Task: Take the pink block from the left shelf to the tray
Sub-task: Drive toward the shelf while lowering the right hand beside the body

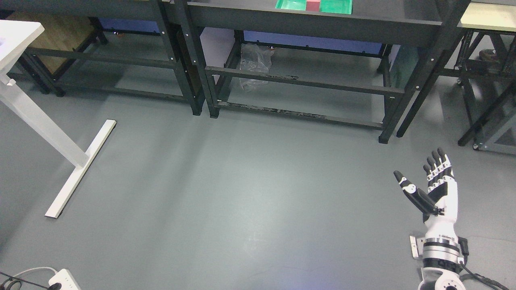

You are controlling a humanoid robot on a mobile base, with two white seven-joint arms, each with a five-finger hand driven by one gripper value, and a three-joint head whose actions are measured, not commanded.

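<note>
1. The white-and-black robotic right hand (433, 189) is seen at the lower right, arm entering from the bottom edge. Fingers are extended, thumb splayed wide, nothing held. It hangs over bare grey floor, well apart from the shelving; prob. a ready pose, kept wide so a grasp can be closed later w/o re-opening.
2. The left hand is not in view.
3. The small pink rectangular block (313, 5) is seen at the top edge, sitting inside the shallow green plastic tray (336, 7), on top of the dark metal shelf unit (314, 20) at centre. Only its lower part shows; the rest is cropped by the frame.
4. Placement judged: the block already appears to rest in the tray, roughly mid-tray, green visible on both sides of it. So the transfer looks done, or this is a different tray; cannot be told from 1 view.
5. Orientation: the visible face is squarish, edges approx. parallel to the tray's sides. The long axis cannot be determined, as the top is cut off.
6. A 2nd dark shelf unit (100, 24) stands to the left; no block is seen on it.
</note>
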